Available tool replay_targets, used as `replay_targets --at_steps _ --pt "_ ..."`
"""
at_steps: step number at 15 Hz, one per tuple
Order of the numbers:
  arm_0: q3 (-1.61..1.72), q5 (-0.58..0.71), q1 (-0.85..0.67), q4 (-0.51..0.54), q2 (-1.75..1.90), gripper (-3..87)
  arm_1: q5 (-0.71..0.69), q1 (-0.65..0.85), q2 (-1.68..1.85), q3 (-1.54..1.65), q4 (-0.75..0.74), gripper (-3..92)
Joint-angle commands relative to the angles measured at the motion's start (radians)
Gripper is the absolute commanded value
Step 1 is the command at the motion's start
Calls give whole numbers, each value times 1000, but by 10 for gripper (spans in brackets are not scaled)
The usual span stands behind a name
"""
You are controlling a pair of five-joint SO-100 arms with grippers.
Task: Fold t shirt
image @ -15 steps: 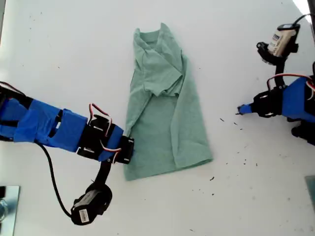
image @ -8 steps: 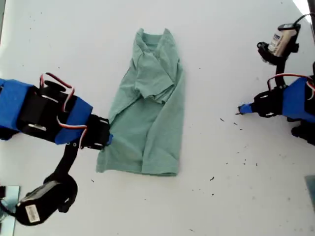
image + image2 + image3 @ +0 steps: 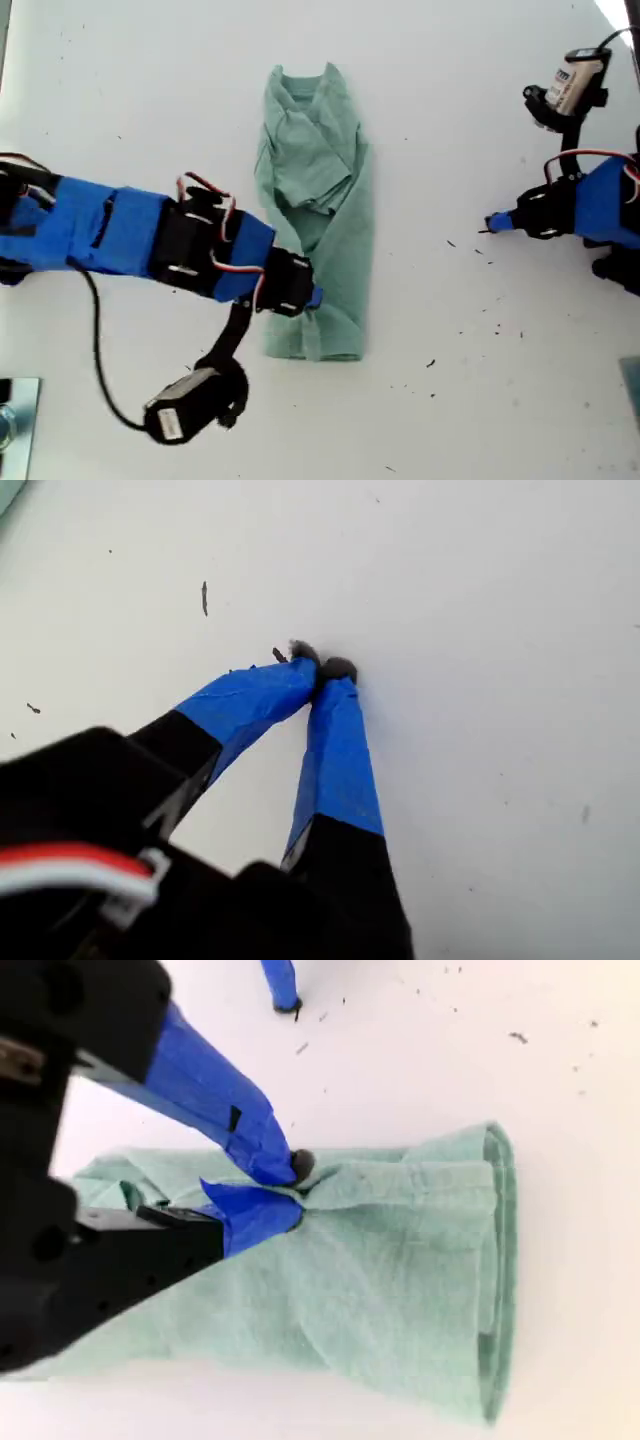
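The pale mint-green knit cotton t shirt (image 3: 315, 195) lies in the middle of the white desk (image 3: 150, 90), folded lengthwise into a narrow strip, with its ribbed round neckline toward the far edge in the exterior view and its hem toward the near edge. My second hand (image 3: 296, 1185), with blue-taped fingers (image 3: 235, 1120), is closed on a pinch of the shirt fabric near the hem, at the side of the strip toward the exterior view's left. The cloth gathers into small wrinkles around the fingertips. My first hand (image 3: 322, 667) is well apart from the shirt, at the exterior view's right, and its blue-taped tips are together, holding nothing, just over the bare desk, where some small dark specks (image 3: 204, 597) lie.
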Motion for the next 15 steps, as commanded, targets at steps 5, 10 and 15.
replay_targets --at_steps 5,10,15 --pt "-61 124 -123 -86 -54 253 5 -15 11 15 12 25" --pt "314 89 -129 239 638 248 3 -9 17 17 14 25" --pt "1637 -75 -138 -230 1330 200 9 -9 17 18 15 25"
